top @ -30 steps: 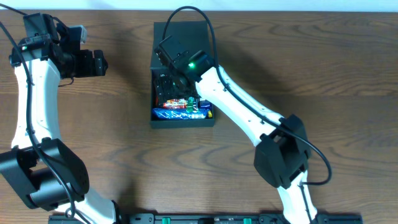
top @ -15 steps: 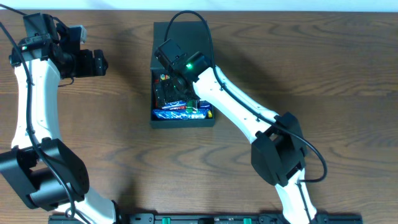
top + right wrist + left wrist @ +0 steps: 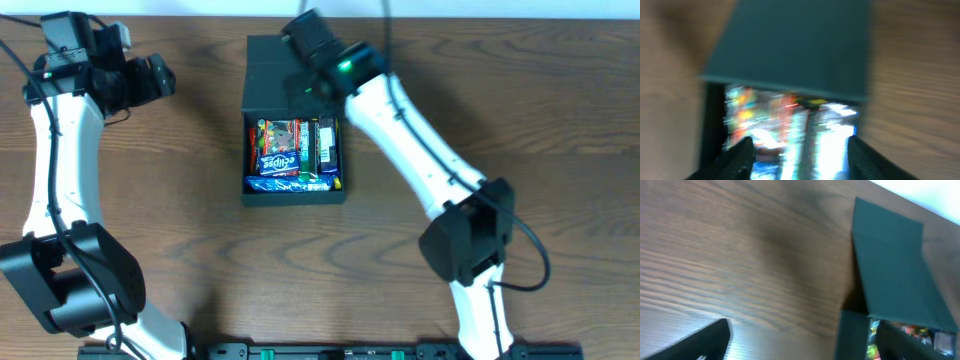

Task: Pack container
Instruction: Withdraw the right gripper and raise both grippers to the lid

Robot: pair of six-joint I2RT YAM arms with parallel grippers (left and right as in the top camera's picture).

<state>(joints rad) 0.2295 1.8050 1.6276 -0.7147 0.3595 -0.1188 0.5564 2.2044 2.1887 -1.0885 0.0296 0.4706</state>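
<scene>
The container is a dark grey-green box at the table's middle, its hinged lid lying open toward the back. Colourful candy packets fill its inside. My right gripper hovers above the lid and the box's back edge, apart from the packets. In the right wrist view, which is blurred, my right gripper is open and empty, with the lid beyond it and the packets below. My left gripper is open and empty at the far left. The left wrist view shows my left gripper over bare wood, left of the container.
Bare dark wood lies on both sides of the box. The right arm slants across the table from the front right. The table's back edge runs just behind the lid.
My right gripper has lifted out of the box and moved back over the lid, uncovering the packets; its jaws narrowed. The left gripper has shifted slightly.
</scene>
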